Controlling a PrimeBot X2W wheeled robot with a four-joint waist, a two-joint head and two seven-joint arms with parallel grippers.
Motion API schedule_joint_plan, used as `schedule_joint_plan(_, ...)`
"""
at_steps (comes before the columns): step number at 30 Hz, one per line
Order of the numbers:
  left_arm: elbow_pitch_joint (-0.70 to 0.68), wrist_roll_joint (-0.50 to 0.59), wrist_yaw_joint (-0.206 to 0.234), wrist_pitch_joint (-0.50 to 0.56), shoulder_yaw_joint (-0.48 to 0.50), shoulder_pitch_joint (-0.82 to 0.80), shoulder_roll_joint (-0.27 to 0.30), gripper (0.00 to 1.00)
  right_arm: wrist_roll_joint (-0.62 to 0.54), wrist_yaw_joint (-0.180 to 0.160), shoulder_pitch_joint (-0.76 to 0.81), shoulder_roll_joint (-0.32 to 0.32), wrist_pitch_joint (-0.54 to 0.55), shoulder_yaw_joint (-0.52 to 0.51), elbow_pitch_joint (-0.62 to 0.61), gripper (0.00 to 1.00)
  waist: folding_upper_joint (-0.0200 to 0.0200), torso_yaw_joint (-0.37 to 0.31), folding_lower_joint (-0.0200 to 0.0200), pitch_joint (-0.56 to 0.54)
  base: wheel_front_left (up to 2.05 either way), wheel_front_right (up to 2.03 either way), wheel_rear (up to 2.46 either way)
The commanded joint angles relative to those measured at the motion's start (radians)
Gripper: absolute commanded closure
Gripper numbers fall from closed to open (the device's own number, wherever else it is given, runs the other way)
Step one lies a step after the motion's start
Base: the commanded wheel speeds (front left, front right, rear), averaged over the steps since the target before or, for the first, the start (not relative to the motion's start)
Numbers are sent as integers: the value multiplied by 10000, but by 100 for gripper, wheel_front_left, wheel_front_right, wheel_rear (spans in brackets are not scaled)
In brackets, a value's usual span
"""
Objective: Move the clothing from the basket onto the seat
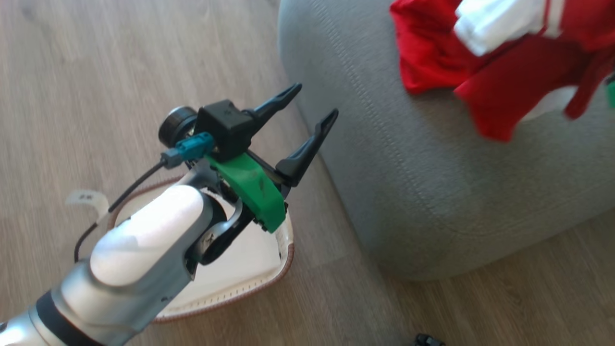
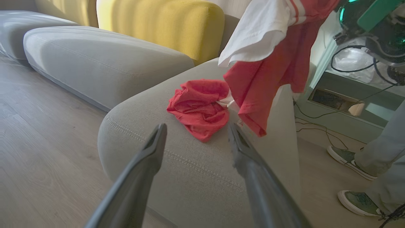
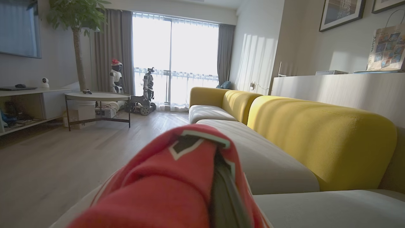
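Note:
My left gripper (image 1: 315,100) hangs open and holds nothing, above the floor between the basket (image 1: 284,259) and the seat (image 1: 432,192). The basket is white with a brown rim, and my left forearm covers much of it. One red garment (image 2: 199,107) lies crumpled on the grey seat (image 2: 190,177), just beyond my open left gripper (image 2: 196,128). A red jersey (image 2: 269,72) with white trim hangs above the seat, near the crumpled piece. My right gripper (image 3: 215,158) is shut on this jersey (image 3: 164,183), which drapes over its fingers. In the head view the jersey (image 1: 519,81) sits at the top right.
A person's two shoes (image 2: 348,158) and a grey trouser leg (image 2: 386,152) stand right of the seat, near cables (image 2: 319,126) and a low cabinet (image 2: 341,104). Yellow backrests (image 3: 316,136) line the sofa. A round table (image 3: 98,96) and other robots (image 3: 145,95) stand by the window.

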Motion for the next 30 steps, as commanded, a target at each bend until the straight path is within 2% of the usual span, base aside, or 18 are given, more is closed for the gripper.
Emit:
schedule_joint_plan(1, -318, 73, -24, 62, 338, -598, 286, 0, 174, 71, -578, -409, -129, 33, 37, 100, 0, 333, -1, 426, 0, 0, 0)
schedule_joint_plan(9, -505, 261, -157, 147, 292, -1150, 199, 0, 669, 71, -2026, -1233, -302, -141, 1691, 100, 0, 859, -1, 1440, 0, 0, 0)
schedule_joint_plan(16, -565, 486, -439, 120, 155, -1717, 19, 0, 498, 71, -3140, -1707, -239, -327, 3216, 100, 0, 1218, -1, 2347, 0, 0, 0)
schedule_joint_plan(24, -502, 730, -792, -35, -98, -2246, -338, 0, 103, 71, -3820, -1798, 370, -282, 4956, 100, 0, 1561, -1, 2958, 0, 0, 0)
schedule_joint_plan(30, -335, 753, -918, -179, -189, -2381, -512, 0, -115, 71, -3903, -1677, 1560, -192, 6414, 100, 0, 1743, -1, 3128, 0, 0, 0)
